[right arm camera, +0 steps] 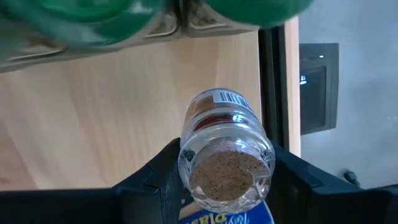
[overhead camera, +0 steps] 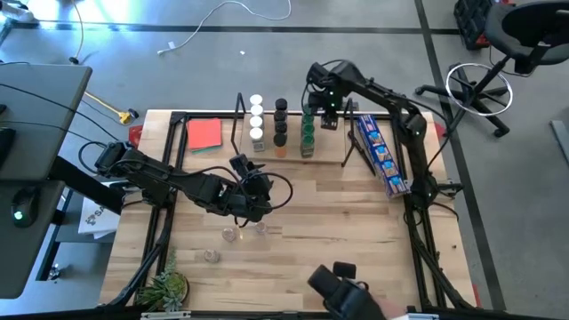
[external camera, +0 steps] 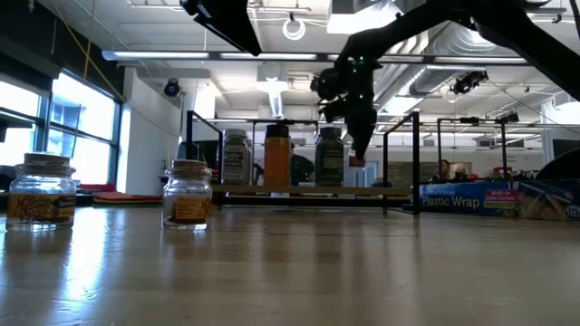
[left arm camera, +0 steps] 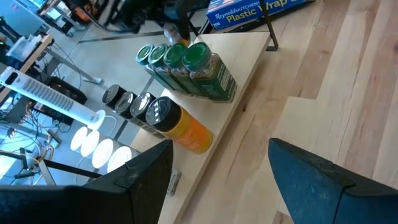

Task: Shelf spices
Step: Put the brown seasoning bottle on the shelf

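Three loose jars [overhead camera: 233,234] beside the left gripper [overhead camera: 253,197] (jaws parted)

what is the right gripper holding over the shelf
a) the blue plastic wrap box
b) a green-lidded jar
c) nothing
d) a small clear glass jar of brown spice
d: the right gripper is closed on a small clear glass jar of brown spice, above the shelf, beside the green-lidded jars.

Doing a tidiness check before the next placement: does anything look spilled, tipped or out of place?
Nothing is spilled or tipped. The white-, black- and green-lidded jars stand in rows on the wooden wire-framed shelf. The right gripper holds a cork-topped glass jar there; three clear glass jars wait upright on the table.
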Motion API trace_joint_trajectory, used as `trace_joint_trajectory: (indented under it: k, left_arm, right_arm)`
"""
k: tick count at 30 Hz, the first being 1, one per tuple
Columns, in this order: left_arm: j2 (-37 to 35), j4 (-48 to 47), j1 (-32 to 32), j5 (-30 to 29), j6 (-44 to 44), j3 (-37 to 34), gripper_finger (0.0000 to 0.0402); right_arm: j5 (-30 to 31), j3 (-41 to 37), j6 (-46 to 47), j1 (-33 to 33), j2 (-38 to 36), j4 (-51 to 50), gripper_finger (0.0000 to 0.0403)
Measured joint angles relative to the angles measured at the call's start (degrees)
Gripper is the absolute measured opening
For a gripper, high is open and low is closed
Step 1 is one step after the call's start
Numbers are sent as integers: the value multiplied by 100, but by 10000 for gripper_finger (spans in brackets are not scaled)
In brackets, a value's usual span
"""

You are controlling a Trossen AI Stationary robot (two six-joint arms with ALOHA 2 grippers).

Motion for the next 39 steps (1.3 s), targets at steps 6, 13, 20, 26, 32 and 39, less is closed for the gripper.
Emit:
trace_joint_trajectory:
  k: [6,13,20,26,32,39]
  left_arm:
    - [0,2,0,2,39,2,259]
    - [0,4,0,4,9,2,259]
    - [0,4,0,8,6,2,259]
    - [0,4,0,13,3,2,259]
    - [0,4,0,13,2,2,259]
    - [0,4,-17,14,1,2,259]
  right_arm:
    - [-14,-22,-123,-111,287,59,163]
    - [-217,-22,-164,-180,437,20,163]
    - [-192,-24,-67,-181,445,-21,192]
    - [-169,-24,-11,-189,445,-127,200]
    - [-170,-24,88,-213,445,-158,202]
    - [-168,-24,51,-217,443,-123,204]
